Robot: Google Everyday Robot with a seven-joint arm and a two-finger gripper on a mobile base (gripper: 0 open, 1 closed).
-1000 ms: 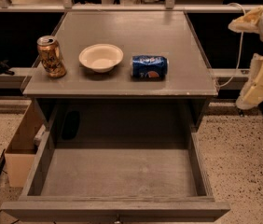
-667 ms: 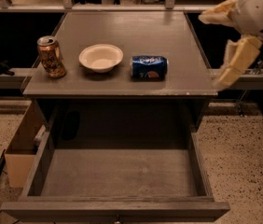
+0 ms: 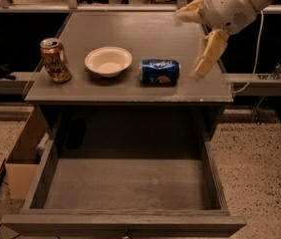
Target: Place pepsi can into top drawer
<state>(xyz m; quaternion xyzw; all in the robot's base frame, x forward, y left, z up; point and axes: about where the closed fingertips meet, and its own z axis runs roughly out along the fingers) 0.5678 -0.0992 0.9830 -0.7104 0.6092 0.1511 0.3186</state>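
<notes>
The pepsi can (image 3: 160,71) is blue and lies on its side on the cabinet top (image 3: 130,34), right of centre near the front edge. The top drawer (image 3: 125,185) is pulled fully out below, its flat grey bottom bare. My gripper (image 3: 186,45) hangs above the cabinet top's right side, just right of the can and apart from it. Its two cream fingers (image 3: 208,54) are spread wide and hold nothing.
A gold-brown can (image 3: 55,59) stands upright at the front left of the top. A white bowl (image 3: 108,60) sits between it and the pepsi can. A cardboard box (image 3: 23,156) stands on the floor left of the drawer. A cable (image 3: 252,59) hangs at the right.
My arm has swung in from the right edge of view, leftward over the cabinet top toward the pepsi can. The cans, bowl and drawer have not moved.
</notes>
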